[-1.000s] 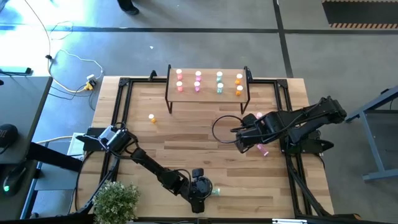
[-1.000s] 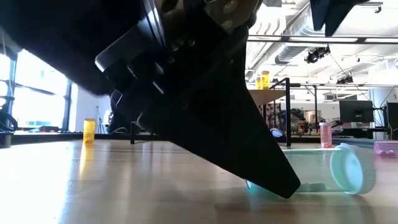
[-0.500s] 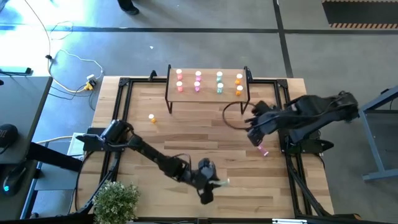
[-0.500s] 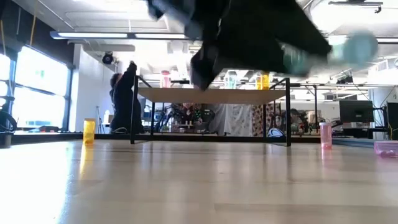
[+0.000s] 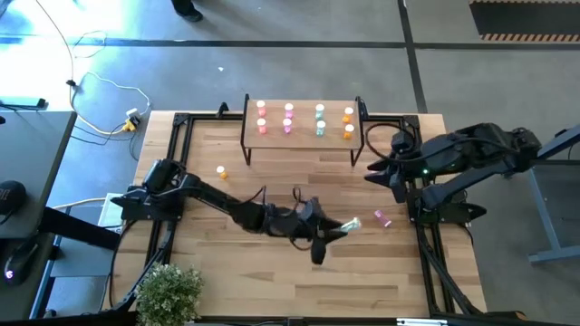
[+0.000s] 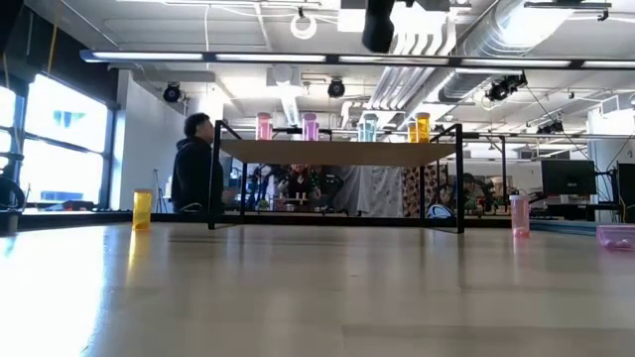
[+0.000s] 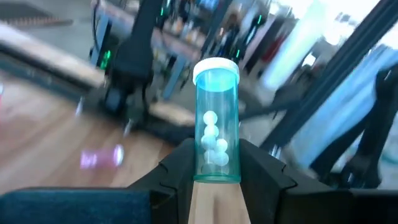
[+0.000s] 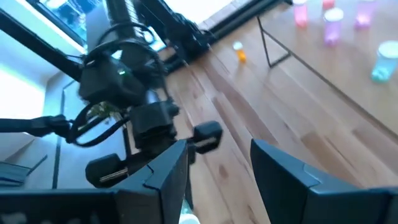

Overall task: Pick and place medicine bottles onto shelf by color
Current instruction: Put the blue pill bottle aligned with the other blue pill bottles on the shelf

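My left gripper [image 5: 333,230] hangs above the table's middle, shut on a teal medicine bottle [image 7: 216,124] with a white cap [image 7: 216,66] and white pills inside. My right gripper [image 8: 217,149] hovers open and empty at the table's right [image 5: 376,172]. The shelf [image 5: 304,136] stands on thin black legs at the far edge and carries pink [image 5: 262,125], teal [image 5: 319,127] and orange [image 5: 348,129] bottles upright. A pink bottle [image 5: 382,218] lies on its side on the table. An orange one [image 5: 222,171] stands on the table at the left. My left gripper pinches the teal bottle's bottom end [image 7: 216,173] between its two fingers. The fingers come level from the table's left and lie along the bottle. The capped end sticks out past the fingertips toward the table's right. The bottle [image 5: 350,224] is lifted clear of the table.
A black metal frame [image 5: 177,163] runs along the table's sides. A potted plant [image 5: 168,292] sits at the near left corner. In the low view a pink bottle [image 6: 519,214] stands at the right, and a person [image 6: 198,174] is behind the shelf.
My left gripper has risen from the table's near edge and swung toward the far and right side. It has tipped to level and carried the teal bottle, which lay on the table, clear of it. My right gripper has risen and drawn back toward the right edge.
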